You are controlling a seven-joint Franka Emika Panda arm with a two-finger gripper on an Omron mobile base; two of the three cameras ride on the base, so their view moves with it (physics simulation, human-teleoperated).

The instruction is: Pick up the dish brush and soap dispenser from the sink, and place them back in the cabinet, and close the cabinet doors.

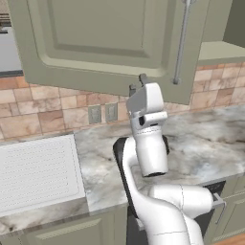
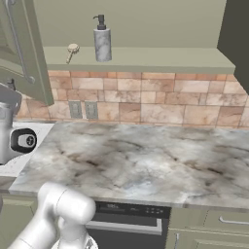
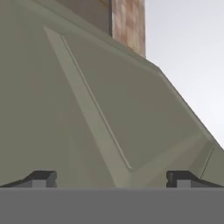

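The open left cabinet door [image 1: 103, 40] is a wide rigid slab swung out over the counter. It should move easily on its hinges but is too broad to grip, so a flat push on its recessed panel, or a pull at the long silver bar handle [image 1: 181, 43] near its free edge, looks the sensible way to move it. The gripper [image 1: 138, 83] sits just below the door's lower edge, fingers pointing up at it and spread wide, holding nothing. In the hand view the two dark fingertips [image 3: 41, 178] stand far apart with the green panel right in front of them. The arm rises upright from the counter's front edge, with the wrist turned upward.

On the cabinet's shelf [image 2: 160, 57], toward its left end, the dish brush [image 2: 72, 50] lies small and light, just beside the standing soap dispenser [image 2: 102, 41], a smooth bottle likely slippery. Both already rest inside, so judging by this only the doors remain.
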